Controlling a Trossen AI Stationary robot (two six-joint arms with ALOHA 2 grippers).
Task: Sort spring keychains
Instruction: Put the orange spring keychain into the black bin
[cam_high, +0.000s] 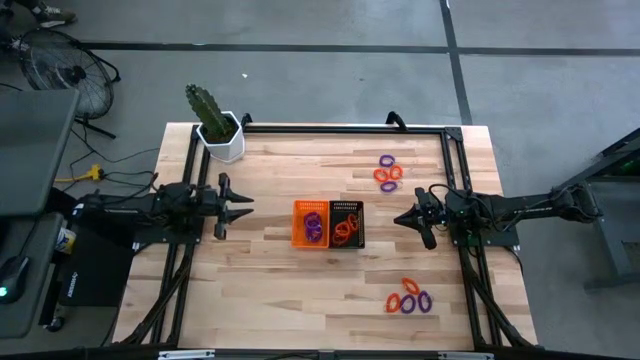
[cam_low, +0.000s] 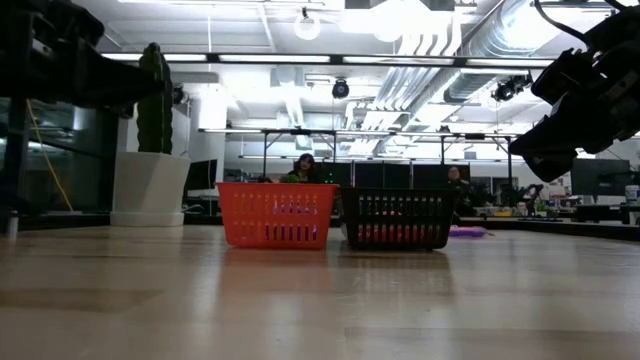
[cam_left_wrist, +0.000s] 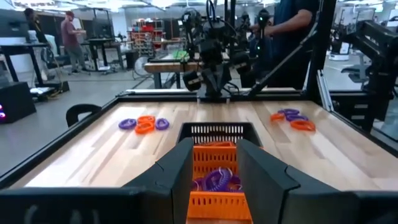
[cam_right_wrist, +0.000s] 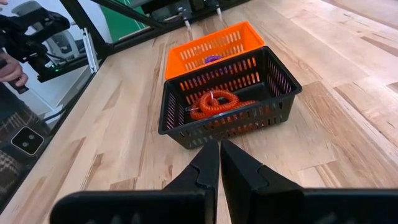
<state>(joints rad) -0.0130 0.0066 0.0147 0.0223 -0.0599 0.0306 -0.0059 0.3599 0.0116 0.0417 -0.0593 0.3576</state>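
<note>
1. I am holding my left gripper partly open and empty above the table, well to the left of the small orange plastic mesh bin.
2. I am keeping my right gripper fully closed on nothing, near the black plastic mesh bin.
3. Purple coiled spring keychains are lying in the orange bin and orange coiled ones in the black bin.
4. Two mixed clusters are lying on the light wooden table.

A potted cactus stands at the table's far left corner. An orange bin touches a black bin mid-table.
</note>
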